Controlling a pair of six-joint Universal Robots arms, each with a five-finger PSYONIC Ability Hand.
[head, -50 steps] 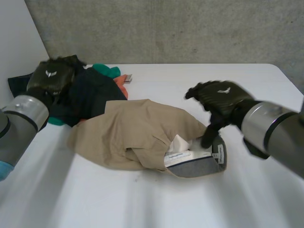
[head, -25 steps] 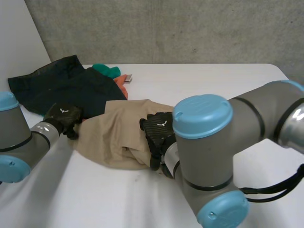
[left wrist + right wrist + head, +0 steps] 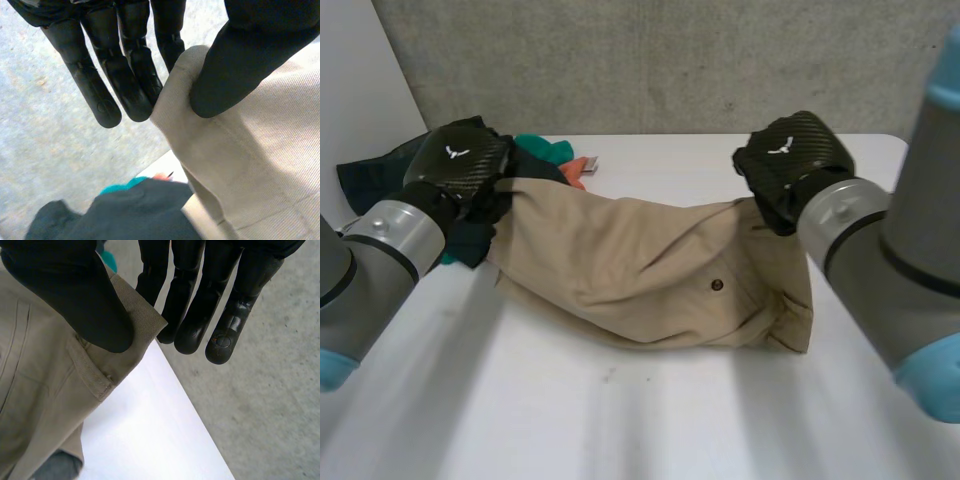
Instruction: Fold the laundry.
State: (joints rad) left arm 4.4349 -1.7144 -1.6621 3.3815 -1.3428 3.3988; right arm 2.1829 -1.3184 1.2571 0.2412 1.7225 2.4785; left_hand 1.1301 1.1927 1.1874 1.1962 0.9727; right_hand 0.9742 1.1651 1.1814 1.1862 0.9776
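White surface (image 3: 670, 420) carries tan pants (image 3: 650, 270), pinched at each end by left hand (image 3: 460, 165) and right hand (image 3: 790, 160) fingers (image 3: 125, 85); nothing is folded yet.

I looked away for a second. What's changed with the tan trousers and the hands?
Both hands moved in and took hold of the tan trousers: the left hand pinches one top corner, the right hand the waistband corner opposite. The trousers, crumpled before, are now raised and stretched between them. The dark clothes pile stayed at the table's far left.
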